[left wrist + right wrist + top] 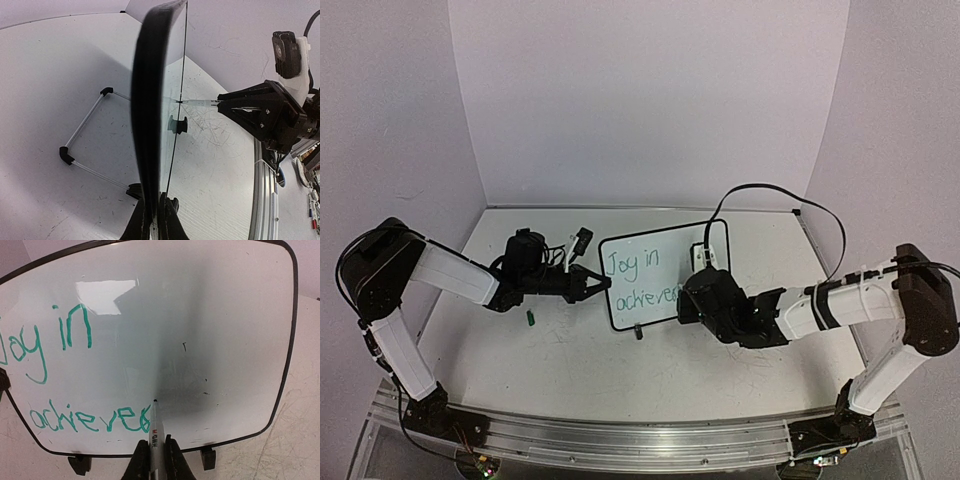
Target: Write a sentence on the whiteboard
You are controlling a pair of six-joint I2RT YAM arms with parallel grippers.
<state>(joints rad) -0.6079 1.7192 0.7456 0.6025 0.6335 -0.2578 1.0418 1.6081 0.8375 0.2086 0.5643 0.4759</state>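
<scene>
Steering from afar, I read the right claw [154,452] as clamped narrow on the marker [154,426], whose tip touches the board [215,315] just right of the last green letter. The sentence [90,421] so far gives "Joy in" above and a part-written "achieve…" below, so the word looks unfinished to me. The next stroke turns on this: the blank white lies to the right of the tip, along the lower line, while the marker's long axis points at the board face, nearly square to it. The right arm is the one at the writing. The left claw [603,285] is closed on the board's left edge, steadying it upright near the middle of the table [560,350]. The right wrist view gives me the lettering and two feet [207,458] under the rim. The left wrist view shows none of the lettering, only the board edge-on with its feet, the tip meeting its face, and a wire stand [85,122] behind. From above the marker is hidden.
</scene>
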